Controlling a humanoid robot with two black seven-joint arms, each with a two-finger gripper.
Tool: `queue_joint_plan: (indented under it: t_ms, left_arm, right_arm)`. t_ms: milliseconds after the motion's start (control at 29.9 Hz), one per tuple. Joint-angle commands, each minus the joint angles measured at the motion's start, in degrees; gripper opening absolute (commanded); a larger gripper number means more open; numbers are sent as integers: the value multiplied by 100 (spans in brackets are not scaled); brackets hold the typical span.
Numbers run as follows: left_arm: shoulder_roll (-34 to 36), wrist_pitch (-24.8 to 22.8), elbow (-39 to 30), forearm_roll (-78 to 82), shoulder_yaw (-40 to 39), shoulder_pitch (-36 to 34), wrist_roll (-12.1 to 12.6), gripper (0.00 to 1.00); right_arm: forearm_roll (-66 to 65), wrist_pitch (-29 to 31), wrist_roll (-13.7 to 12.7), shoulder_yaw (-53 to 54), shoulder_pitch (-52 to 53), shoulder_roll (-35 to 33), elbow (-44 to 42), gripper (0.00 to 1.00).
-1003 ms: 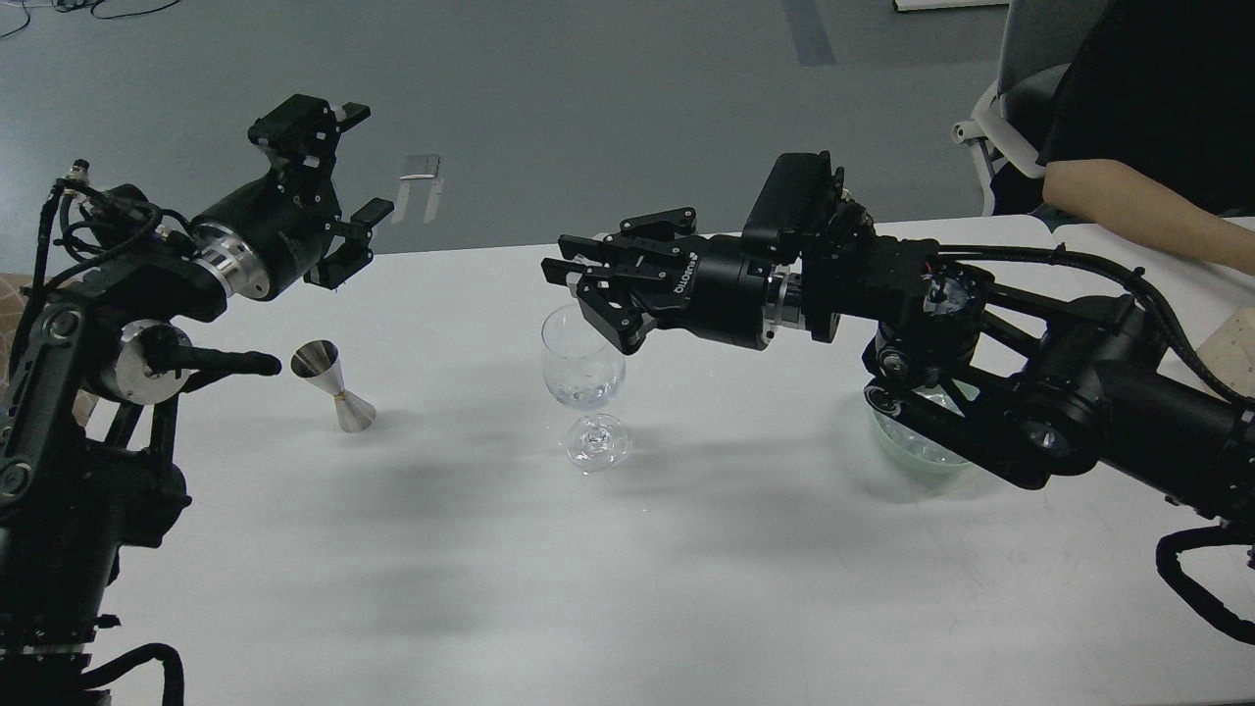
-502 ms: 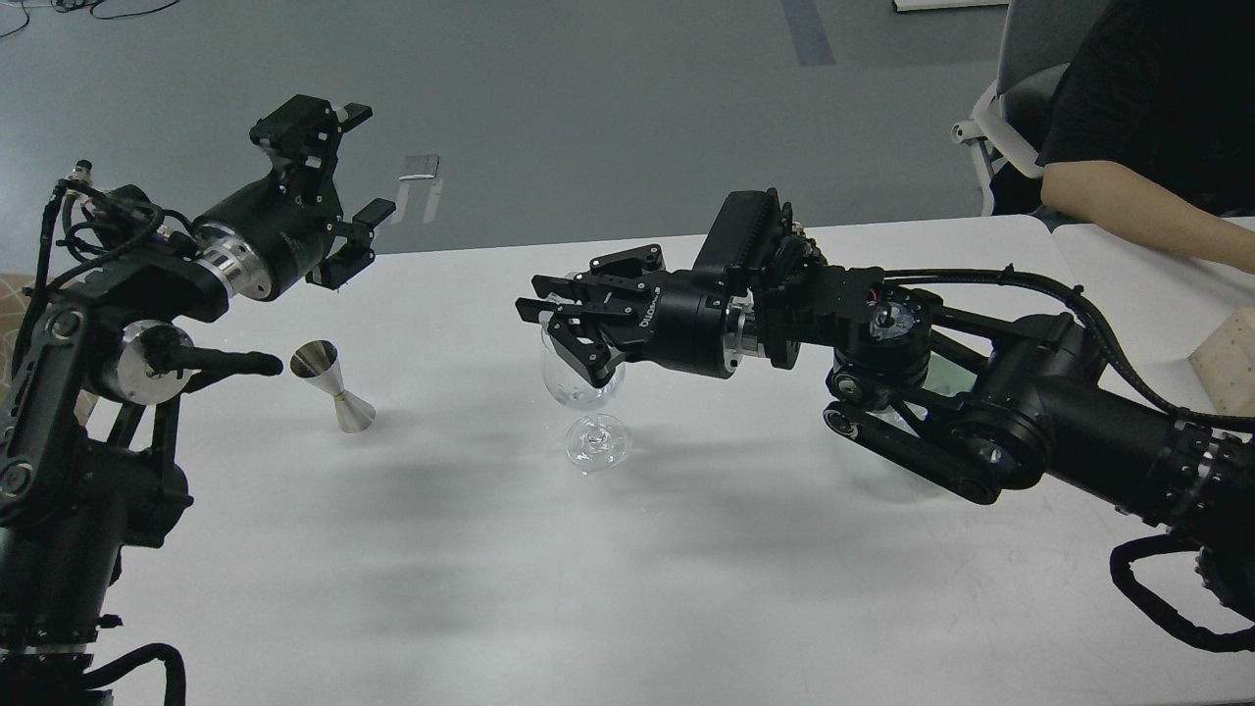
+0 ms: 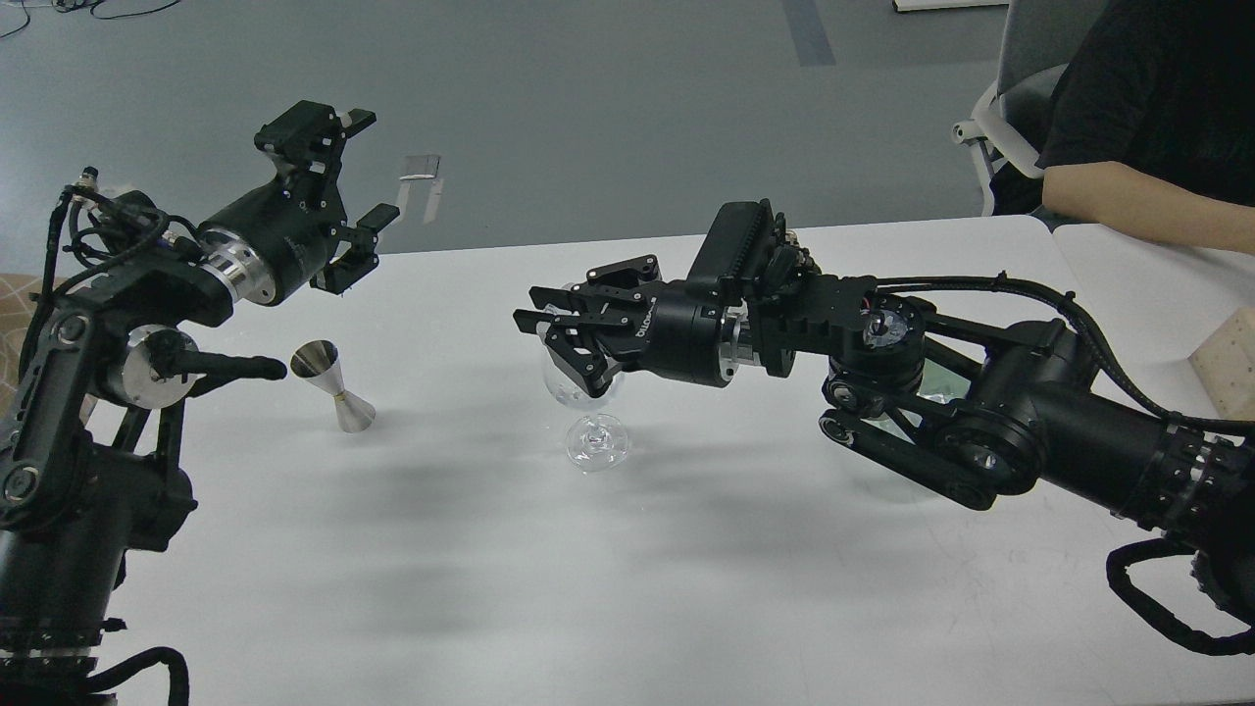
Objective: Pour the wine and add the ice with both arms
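A clear wine glass (image 3: 592, 431) stands mid-table; small glassy bits of ice (image 3: 577, 396) show faintly low in its bowl. My right gripper (image 3: 561, 338) reaches in from the right and sits at the glass's mouth. Its fingers are spread, with the lower ones in front of the bowl's upper part, and nothing shows between them. My left gripper (image 3: 367, 167) is open and empty, raised over the table's far left. A steel jigger (image 3: 333, 385) stands below it. The pale green bowl (image 3: 938, 377) is almost wholly hidden behind my right arm.
A person's bare forearm (image 3: 1147, 211) rests on a second table (image 3: 1118, 279) at the back right, with a chair (image 3: 1020, 88) behind. A pale wooden block (image 3: 1226, 355) is at the right edge.
My right gripper has moved left and down from above the glass to its mouth, and the arm now covers the green bowl. The left arm has hardly moved.
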Motion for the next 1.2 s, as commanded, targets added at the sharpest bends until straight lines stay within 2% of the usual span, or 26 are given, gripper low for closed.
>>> queue_joint_plan:
  t_ms: [0, 201, 702, 836, 869, 903, 936, 1036, 1170]
  left_arm:
    - [26, -1, 0, -5, 0, -8, 0, 98]
    - [8, -1, 0, -5, 0, 1, 0, 98]
    - [26, 8, 9, -5, 0, -25, 0, 98]
    - [26, 8, 9, -14, 0, -34, 0, 98]
    - [26, 8, 9, -14, 0, -34, 0, 98]
    - [26, 8, 9, -23, 0, -34, 0, 98]
    - [17, 8, 18, -23, 0, -34, 0, 98]
    - [17, 8, 18, -49, -9, -43, 0, 98]
    - [8, 17, 18, -93, -27, -52, -18, 98]
  right_arm:
    - [11, 0, -9, 5, 9, 20, -4, 23]
    - [20, -8, -9, 31, -17, 20, -4, 35]
    - [81, -26, -9, 75, 27, 29, 22, 42]
    - [99, -61, 0, 461, 35, 20, 22, 66]
    - [108, -52, 9, 697, 18, 20, 13, 79]
    - [134, -52, 18, 803, 9, 20, -4, 84]
    - [238, -44, 18, 970, 9, 20, -13, 94]
    - [843, -17, 27, 1278, 35, -32, -31, 100]
    - [1443, -17, 35, 1630, 79, -156, -189, 100]
